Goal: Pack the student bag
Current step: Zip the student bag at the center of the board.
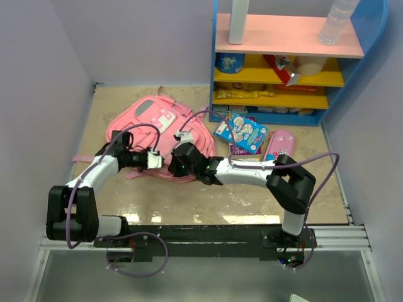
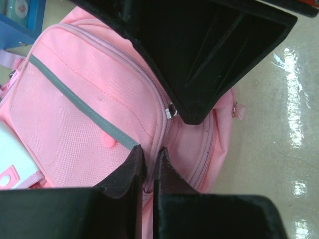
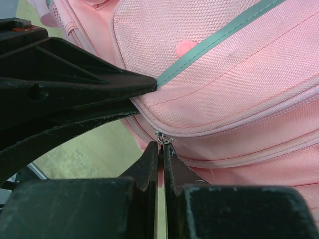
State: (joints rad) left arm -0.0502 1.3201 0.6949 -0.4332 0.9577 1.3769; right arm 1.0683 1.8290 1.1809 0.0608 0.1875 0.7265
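Observation:
The student bag (image 1: 141,123), soft pink with a grey-and-white front patch, lies flat at the back left of the table. Both grippers meet at its near edge. My left gripper (image 2: 151,155) is shut on a fold of pink fabric along the zipper seam, beside the grey stripe (image 2: 75,97). My right gripper (image 3: 161,148) is shut on the pink zipper pull that hangs from the metal slider (image 3: 163,137). In the top view the left gripper (image 1: 157,160) and right gripper (image 1: 173,167) sit almost tip to tip. The zipper looks closed on both sides of the slider.
A blue printed packet (image 1: 241,131) and a glossy pink pencil case (image 1: 280,145) lie right of the bag. Behind them stands a blue and yellow shelf unit (image 1: 283,63) with a bottle (image 1: 337,22) on top. Walls close in the left and right sides.

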